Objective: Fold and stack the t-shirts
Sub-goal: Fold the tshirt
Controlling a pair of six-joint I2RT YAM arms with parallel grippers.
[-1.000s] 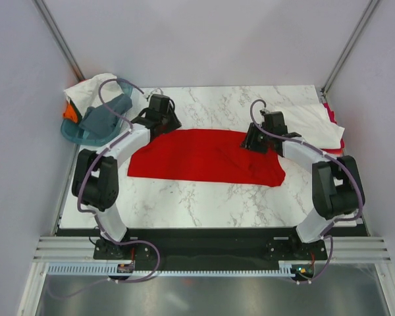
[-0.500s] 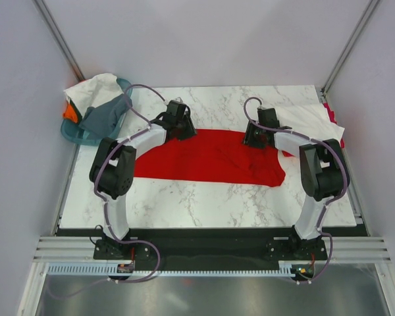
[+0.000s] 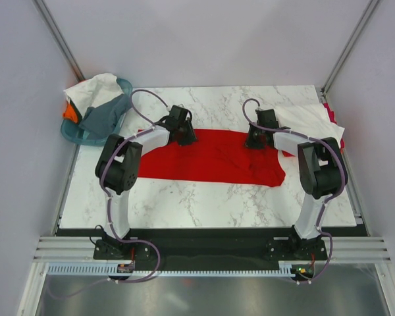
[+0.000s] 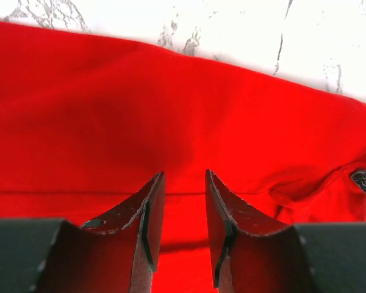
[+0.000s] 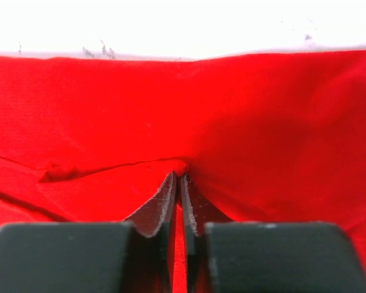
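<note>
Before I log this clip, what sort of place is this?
Probably a lab robot cell, not a home: plain grey walls with metal posts enclose a marble-look table, and a left arm and right arm, bolted to a rail at its near edge, reach over a red t-shirt.

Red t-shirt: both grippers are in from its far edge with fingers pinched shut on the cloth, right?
Not both. The left wrist view shows the left gripper with its fingers apart over the red t-shirt; only the right gripper is pinched shut on the cloth. Both are in from its far edge.
</note>
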